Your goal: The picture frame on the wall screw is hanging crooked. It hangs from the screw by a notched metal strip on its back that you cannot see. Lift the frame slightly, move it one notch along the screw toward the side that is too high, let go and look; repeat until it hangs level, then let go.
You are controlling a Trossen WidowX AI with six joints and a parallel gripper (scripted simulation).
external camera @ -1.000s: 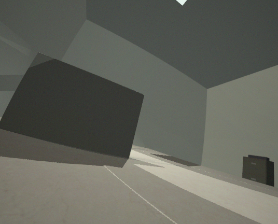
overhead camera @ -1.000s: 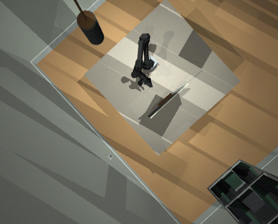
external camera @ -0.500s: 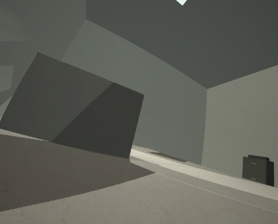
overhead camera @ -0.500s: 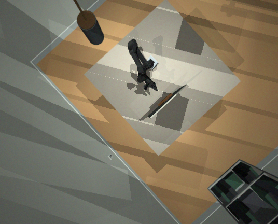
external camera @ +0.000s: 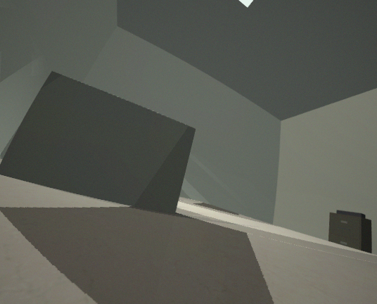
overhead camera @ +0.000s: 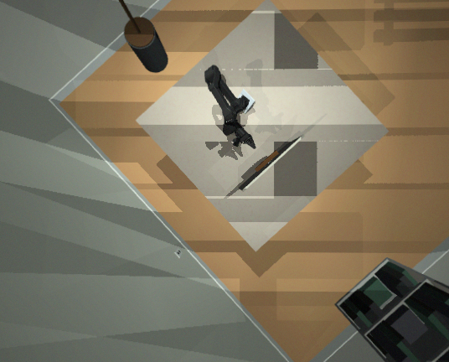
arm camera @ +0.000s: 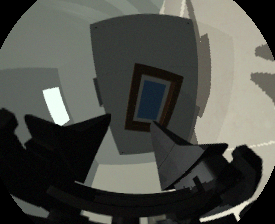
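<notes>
Open gripper point(overhead camera: 254, 147) point(arm camera: 131, 123), seemingly just short of the picture frame's point(overhead camera: 266, 161) point(arm camera: 133, 97) near edge.

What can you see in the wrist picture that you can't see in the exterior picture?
Only the wrist view shows the front of the picture frame, with its blue middle, and the end effector, open with nothing between its fingers. Only the exterior view shows a small drawer cabinet. Both show the grey upright board: its front in the wrist view, its back in the other.
</notes>
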